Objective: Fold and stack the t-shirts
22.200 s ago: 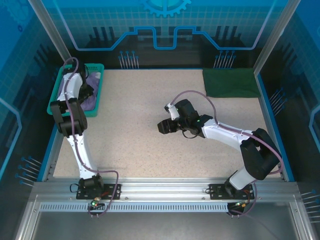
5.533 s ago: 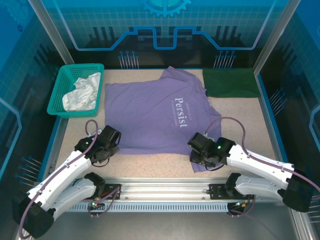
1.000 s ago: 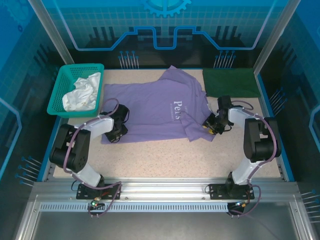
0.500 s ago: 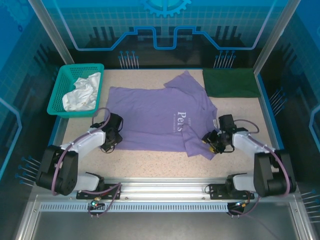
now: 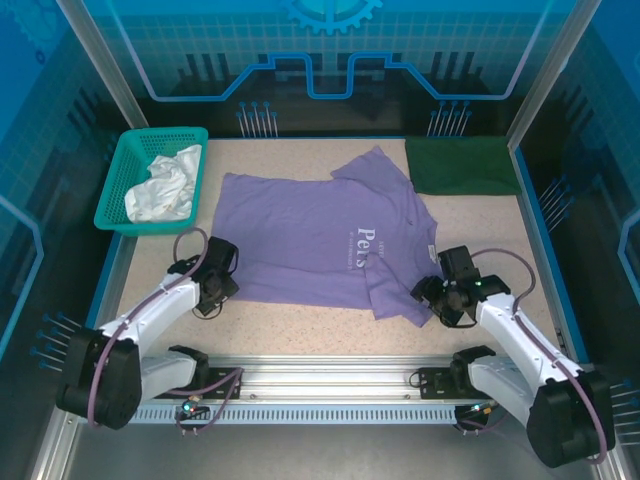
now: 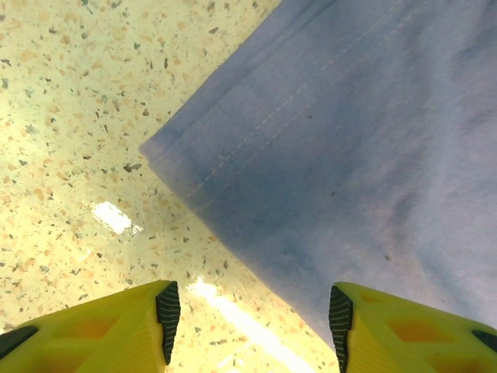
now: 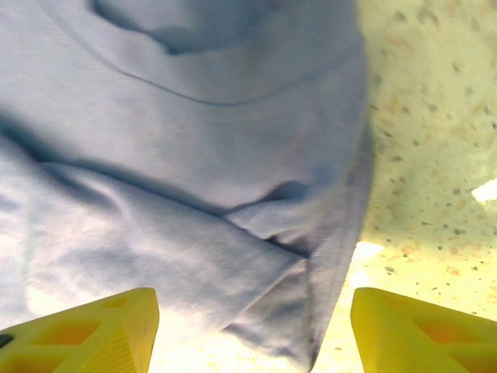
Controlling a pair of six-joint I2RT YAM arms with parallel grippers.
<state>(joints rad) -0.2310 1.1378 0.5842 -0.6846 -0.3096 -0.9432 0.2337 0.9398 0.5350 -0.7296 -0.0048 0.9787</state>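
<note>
Tabletop [image 5: 300, 322], one purple t-shirt [image 5: 300, 235], one green t-shirt [image 5: 462, 165], left pincer [image 6: 252, 311] apart, right pincer [image 7: 254, 326] apart

The speckled table [image 5: 300, 322] bears a purple t-shirt [image 5: 310, 235], a green t-shirt [image 5: 462, 165] and a teal basket [image 5: 145, 228].

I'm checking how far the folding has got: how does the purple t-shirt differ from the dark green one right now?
The purple t-shirt lies spread open in the middle; the dark green t-shirt is folded into a compact rectangle at the far right corner. Purple shows white print; green looks plain. Purple covers far more surface than green. Both rest flat on the table.
</note>
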